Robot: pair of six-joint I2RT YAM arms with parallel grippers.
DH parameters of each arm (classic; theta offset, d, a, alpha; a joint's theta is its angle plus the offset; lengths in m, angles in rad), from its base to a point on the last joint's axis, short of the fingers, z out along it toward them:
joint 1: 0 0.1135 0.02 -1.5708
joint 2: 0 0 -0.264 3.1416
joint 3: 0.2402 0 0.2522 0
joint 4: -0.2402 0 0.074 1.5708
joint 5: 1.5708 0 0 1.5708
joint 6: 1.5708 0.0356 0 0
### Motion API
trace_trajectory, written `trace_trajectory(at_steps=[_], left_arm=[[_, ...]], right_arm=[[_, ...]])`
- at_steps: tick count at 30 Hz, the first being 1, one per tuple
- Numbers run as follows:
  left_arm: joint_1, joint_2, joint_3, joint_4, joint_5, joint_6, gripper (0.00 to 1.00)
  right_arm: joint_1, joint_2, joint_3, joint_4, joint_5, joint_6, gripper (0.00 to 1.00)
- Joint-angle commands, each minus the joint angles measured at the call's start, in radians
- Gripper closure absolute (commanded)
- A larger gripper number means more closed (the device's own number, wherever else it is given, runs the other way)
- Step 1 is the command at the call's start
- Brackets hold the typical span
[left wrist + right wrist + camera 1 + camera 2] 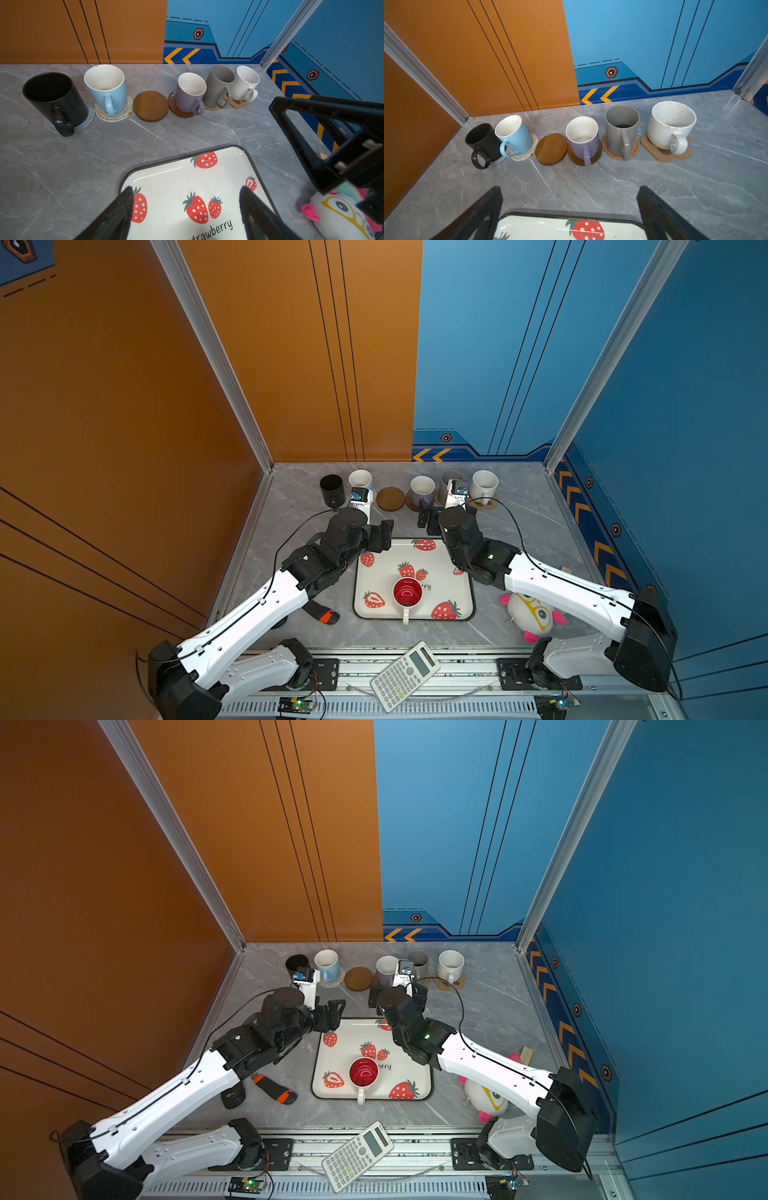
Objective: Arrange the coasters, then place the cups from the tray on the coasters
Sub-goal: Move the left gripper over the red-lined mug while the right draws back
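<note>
Left wrist view: my left fingers point(122, 209) gape empty, my right fingers point(652, 207) too. The white, red-lined mug point(407, 593) stands lower centre in a top view, on the strawberry-print tray point(451, 597). I'd grip it squarely, then centre it on the bare brown wooden disc coaster point(150, 106).

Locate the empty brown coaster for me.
In both top views the bare brown coaster lies in the back row, left of centre, between the light blue cup and the lavender cup.

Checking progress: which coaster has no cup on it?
The bare brown wooden disc, between the light blue mug and the lavender mug. Every other one carries a mug.
</note>
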Motion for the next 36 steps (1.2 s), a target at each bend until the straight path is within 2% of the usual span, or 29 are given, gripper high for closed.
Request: trace_trajectory(at_steps=[1, 5, 9, 18, 27, 36], left_arm=[[-0.014, 0.007, 0.04, -0.003, -0.023, -0.004, 0.19], [-0.02, 0.018, 0.04, -0.003, -0.023, -0.002, 0.19], [-0.026, 0.031, 0.083, -0.014, -0.018, 0.0, 0.19], [-0.055, 0.056, 0.172, -0.141, 0.046, 0.005, 0.19], [-0.115, 0.073, 0.25, -0.324, 0.076, -0.019, 0.21], [-0.235, 0.082, 0.244, -0.506, 0.077, -0.125, 0.24]], right_arm=[[0.007, 0.001, -0.024, 0.052, 0.112, 0.037, 0.0], [0.01, -0.001, -0.025, 0.027, 0.175, 0.085, 0.0], [0.01, -0.005, -0.032, 0.029, 0.188, 0.106, 0.0], [-0.003, -0.059, -0.131, 0.159, 0.066, 0.048, 0.0], [-0.045, -0.115, -0.154, 0.065, -0.002, 0.055, 0.0], [-0.134, -0.144, -0.171, -0.02, -0.14, 0.119, 0.0]])
